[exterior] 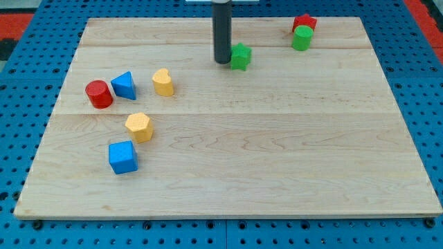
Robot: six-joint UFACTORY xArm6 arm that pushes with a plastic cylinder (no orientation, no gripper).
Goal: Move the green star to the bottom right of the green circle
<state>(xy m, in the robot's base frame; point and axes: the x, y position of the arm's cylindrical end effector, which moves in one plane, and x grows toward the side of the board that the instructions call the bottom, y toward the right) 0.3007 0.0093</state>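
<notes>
Standing upright near the board's top edge, my tip (221,62) touches the green star's (240,57) left side; green circle (301,39) toward the top-right corner. No jaws: plain rod.

The wooden board (277,159) carries a green star (240,57), green circle (302,38), red star (304,22), red cylinder (99,94), blue triangle (124,85), blue cube (123,157), yellow heart (163,81) and yellow hexagon (139,127)
</notes>
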